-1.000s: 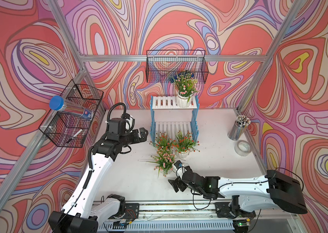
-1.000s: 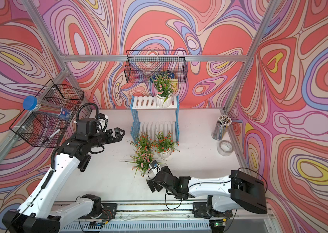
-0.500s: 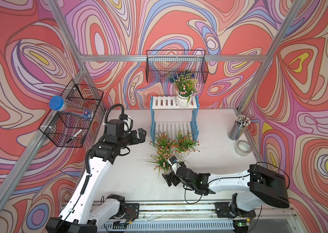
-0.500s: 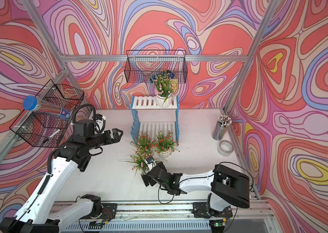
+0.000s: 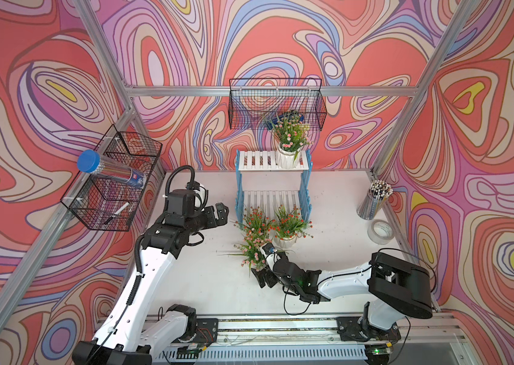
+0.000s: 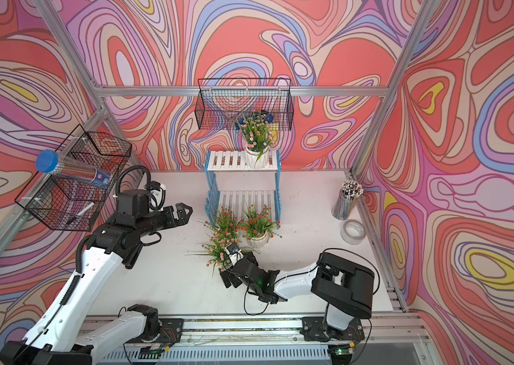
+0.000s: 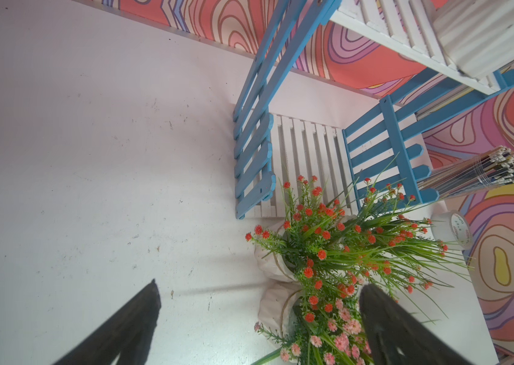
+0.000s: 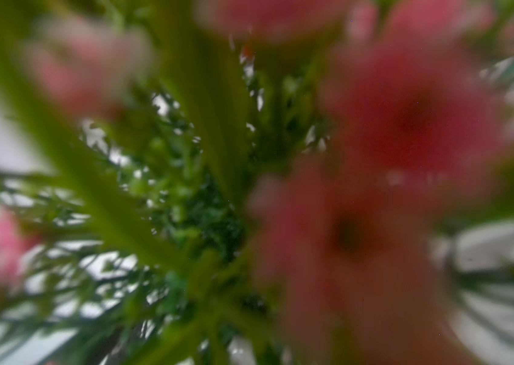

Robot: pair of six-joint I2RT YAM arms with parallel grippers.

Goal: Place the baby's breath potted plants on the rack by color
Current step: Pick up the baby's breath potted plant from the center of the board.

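Right wrist view shows blurred pink blossoms; the right gripper point(image 5: 261, 277) sits low by the near pink plant point(image 5: 251, 252), closure can't be told. Left gripper point(image 5: 221, 214) gapes empty. Red plants point(image 5: 290, 219) crowd it, just before the rack point(image 5: 259, 159): lifting could snag leaves, tipping one.

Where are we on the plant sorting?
Done: one pink plant stands on the rack's top shelf. In hand: right gripper is at the second pink plant on the table; grip unclear. To do: that one and both red-orange plants; lower shelf holds nothing. Left gripper open, beside the rack.
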